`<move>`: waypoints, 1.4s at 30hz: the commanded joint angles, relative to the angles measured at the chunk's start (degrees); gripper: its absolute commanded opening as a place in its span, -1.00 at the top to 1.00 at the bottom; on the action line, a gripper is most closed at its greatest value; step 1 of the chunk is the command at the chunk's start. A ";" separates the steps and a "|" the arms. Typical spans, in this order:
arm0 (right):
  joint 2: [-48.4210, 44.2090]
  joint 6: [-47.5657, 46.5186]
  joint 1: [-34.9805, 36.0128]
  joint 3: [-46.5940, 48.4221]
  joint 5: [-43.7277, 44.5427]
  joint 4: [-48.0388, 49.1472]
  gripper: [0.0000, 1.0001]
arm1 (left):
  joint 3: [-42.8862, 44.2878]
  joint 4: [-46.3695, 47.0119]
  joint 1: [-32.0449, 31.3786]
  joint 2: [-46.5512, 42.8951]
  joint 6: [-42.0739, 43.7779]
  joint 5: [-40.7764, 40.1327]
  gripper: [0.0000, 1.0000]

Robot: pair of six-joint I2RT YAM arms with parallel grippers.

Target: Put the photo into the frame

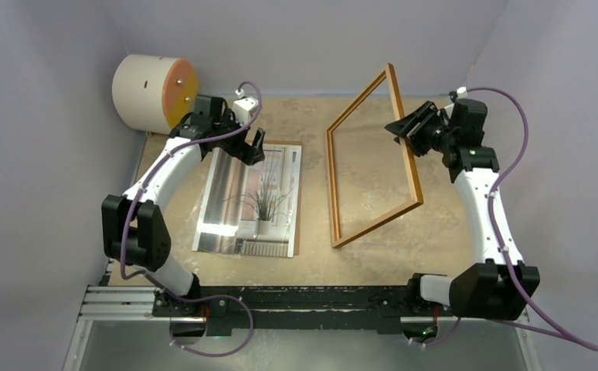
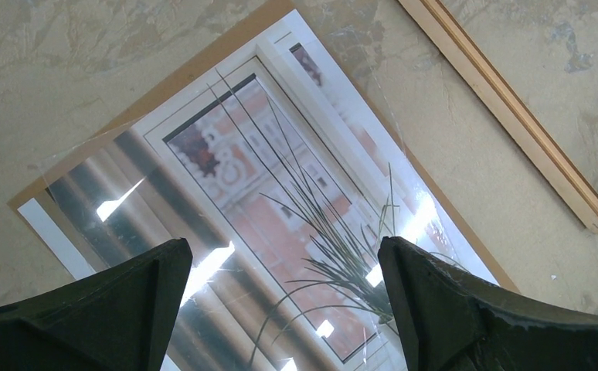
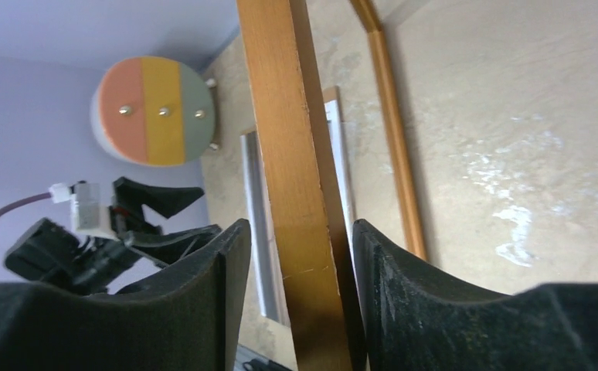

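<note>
Right claw [image 1: 406, 130] holds frame [image 1: 333, 185] tilted, left claw [image 1: 254, 147] above photo [image 1: 259, 202]

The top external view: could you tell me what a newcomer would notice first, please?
The frame first: right of centre, tilted up with its right rail clamped in the right gripper. Next, the glossy photo lying flat left of centre, the open left gripper above its far end. A cream-and-orange cylinder sits in the far left corner.

Overhead looks down; close wrist views perhaps share the photo [image 2: 280, 193].
</note>
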 commanded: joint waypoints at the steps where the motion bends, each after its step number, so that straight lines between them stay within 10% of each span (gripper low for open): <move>1: -0.05 -7.89 -0.19 -0.50 4.07 -4.78 -0.02 | -0.06 1.19 -0.43 1.36 1.66 -0.40 -1.00; 13: 2.94 -17.20 0.41 -7.45 6.23 -5.72 0.32 | -2.78 2.53 -0.39 4.05 3.68 -3.78 -1.00; 42: 21.44 -21.95 8.69 -11.21 25.78 -4.66 0.23 | -13.99 15.56 -13.44 11.23 12.11 -18.49 -1.00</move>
